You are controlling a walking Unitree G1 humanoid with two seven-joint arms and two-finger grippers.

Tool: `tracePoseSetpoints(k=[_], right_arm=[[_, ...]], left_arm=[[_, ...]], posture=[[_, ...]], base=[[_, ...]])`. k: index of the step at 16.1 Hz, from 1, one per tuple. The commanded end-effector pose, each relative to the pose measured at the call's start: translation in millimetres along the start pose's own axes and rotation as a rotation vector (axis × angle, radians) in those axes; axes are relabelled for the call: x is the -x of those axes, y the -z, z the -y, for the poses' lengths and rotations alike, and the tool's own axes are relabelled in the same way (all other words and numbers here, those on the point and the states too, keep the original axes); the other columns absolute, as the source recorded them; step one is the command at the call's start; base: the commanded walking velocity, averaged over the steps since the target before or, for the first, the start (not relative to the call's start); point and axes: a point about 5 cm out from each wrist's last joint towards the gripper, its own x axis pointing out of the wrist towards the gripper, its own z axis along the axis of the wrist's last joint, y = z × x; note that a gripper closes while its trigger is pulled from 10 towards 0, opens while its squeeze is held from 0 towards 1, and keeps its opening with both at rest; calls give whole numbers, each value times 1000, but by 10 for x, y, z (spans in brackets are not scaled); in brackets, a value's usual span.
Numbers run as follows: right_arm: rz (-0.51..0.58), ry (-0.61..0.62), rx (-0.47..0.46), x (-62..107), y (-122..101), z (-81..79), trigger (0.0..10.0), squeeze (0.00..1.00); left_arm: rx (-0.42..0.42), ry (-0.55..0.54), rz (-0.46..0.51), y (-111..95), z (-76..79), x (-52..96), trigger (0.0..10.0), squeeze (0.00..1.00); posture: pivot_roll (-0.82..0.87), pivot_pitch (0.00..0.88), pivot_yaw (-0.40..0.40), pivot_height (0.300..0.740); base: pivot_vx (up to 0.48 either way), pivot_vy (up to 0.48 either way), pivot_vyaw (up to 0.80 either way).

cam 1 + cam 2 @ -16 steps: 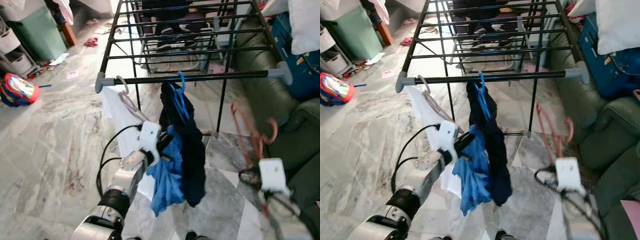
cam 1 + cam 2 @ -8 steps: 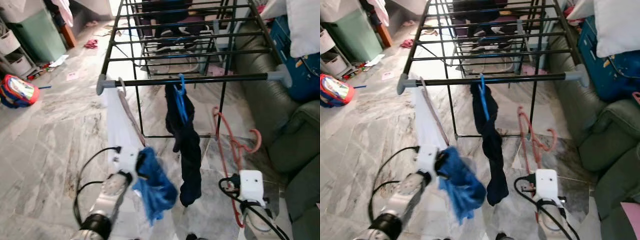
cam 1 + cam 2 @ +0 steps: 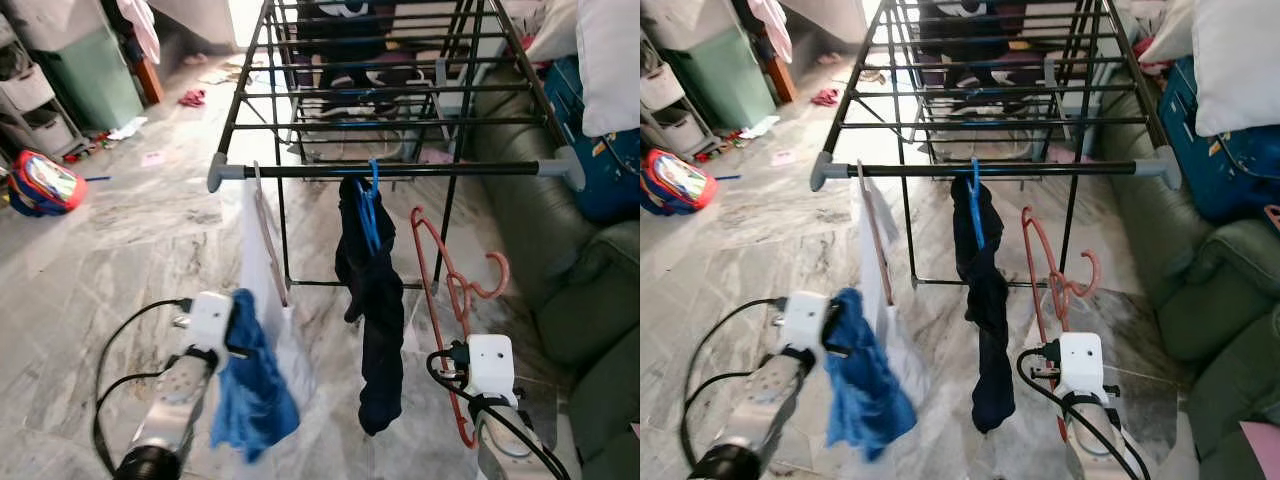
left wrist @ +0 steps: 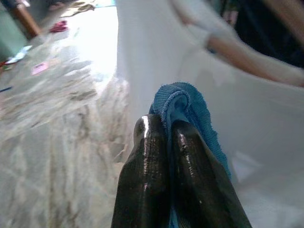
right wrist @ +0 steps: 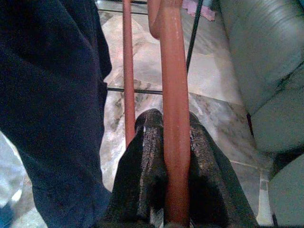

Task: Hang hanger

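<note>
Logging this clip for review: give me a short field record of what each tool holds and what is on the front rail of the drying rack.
left tool: shut on crumpled blue cloth, held low, left of the rack's hanging clothes
right tool: shut on red plastic hanger, hook below the rail, not hung
black metal drying rack: front rail carries a white garment near its left end and a dark navy garment on a blue hanger
floor: grey marble
</note>
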Motion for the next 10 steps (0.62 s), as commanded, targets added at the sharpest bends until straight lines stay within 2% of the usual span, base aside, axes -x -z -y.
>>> tracePoseSetpoints(k=[1, 5, 10], right_arm=[[-7, -12, -12, -21, -16, -16, 10000, 0], [-49, -48, 19, -44, 57, -9, 10000, 0], [-58, -31, -12, -51, 42, -12, 10000, 0]], left_arm=[[-14, -14, 5, -23, -47, 16, 10000, 0], [28, -78, -7, -81, -69, -25, 10000, 0], [39, -73, -11, -136, -46, -88, 10000, 0]], posture=[[12, 39, 44, 740], [28, 52, 36, 740], [24, 46, 31, 740]], base=[[0, 0, 0], [0, 0, 0], [0, 0, 0]])
